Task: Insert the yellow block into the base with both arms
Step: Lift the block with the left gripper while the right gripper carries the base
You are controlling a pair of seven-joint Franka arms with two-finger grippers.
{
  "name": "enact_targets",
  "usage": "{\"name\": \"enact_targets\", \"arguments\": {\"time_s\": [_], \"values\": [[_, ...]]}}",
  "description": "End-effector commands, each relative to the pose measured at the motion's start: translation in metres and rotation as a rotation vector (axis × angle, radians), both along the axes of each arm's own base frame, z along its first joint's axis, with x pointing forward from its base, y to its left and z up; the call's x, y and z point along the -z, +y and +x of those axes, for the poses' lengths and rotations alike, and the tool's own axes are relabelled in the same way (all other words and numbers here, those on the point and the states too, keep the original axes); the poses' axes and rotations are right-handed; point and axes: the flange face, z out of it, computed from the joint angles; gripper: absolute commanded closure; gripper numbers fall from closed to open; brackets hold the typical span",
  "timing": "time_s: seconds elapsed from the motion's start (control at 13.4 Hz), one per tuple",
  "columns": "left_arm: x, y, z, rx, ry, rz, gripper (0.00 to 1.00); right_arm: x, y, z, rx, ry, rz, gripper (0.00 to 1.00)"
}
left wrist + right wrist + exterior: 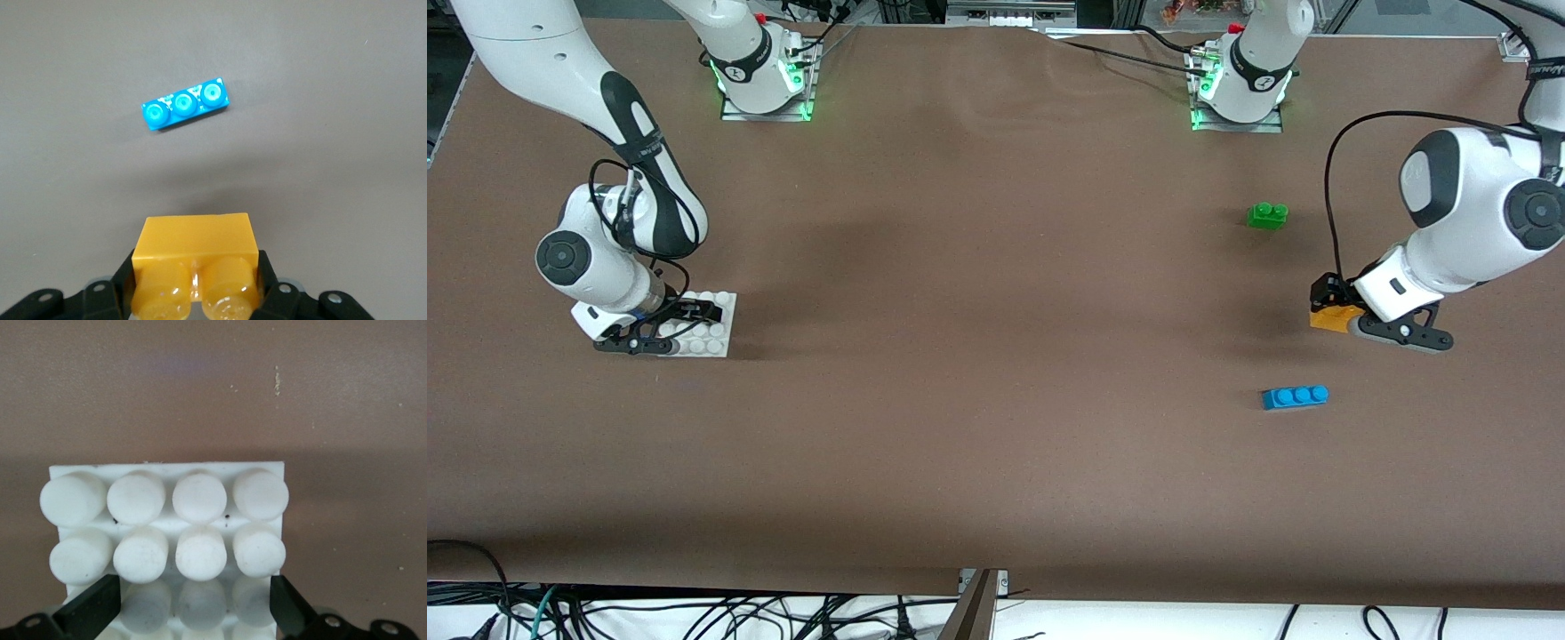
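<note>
Covering the table (996,373), brown matting meets cables (694,613) along its camera-side edge.

Yellow block (1332,318) gripped; base (713,331) flat

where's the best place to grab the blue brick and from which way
Grip the blue brick across its two long side walls, around the middle stud, coming straight down from above. It lies flat on the table with its three studs up, and its narrow width suits a two-finger pinch. Nothing crowds it; the left gripper, shut on the yellow block, is apart from it.
</note>
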Motion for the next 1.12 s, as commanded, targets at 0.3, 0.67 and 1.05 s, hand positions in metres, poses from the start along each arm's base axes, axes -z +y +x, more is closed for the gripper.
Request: {"name": "enact_targets", "arguments": {"time_s": [0.3, 0.67, 1.05], "values": [[-0.066, -0.009, 0.000, -0.008, 0.004, -0.011, 1.00, 0.024, 0.067, -0.006, -0.012, 0.005, 0.049, 0.00], [-0.105, -0.019, -0.011, -0.008, -0.040, -0.003, 1.00, 0.018, 0.122, -0.003, -0.046, -0.016, 0.051, 0.00], [-0.125, -0.067, -0.021, -0.081, -0.045, -0.024, 1.00, 0.014, 0.192, -0.008, -0.038, -0.036, 0.056, 0.00]]}}
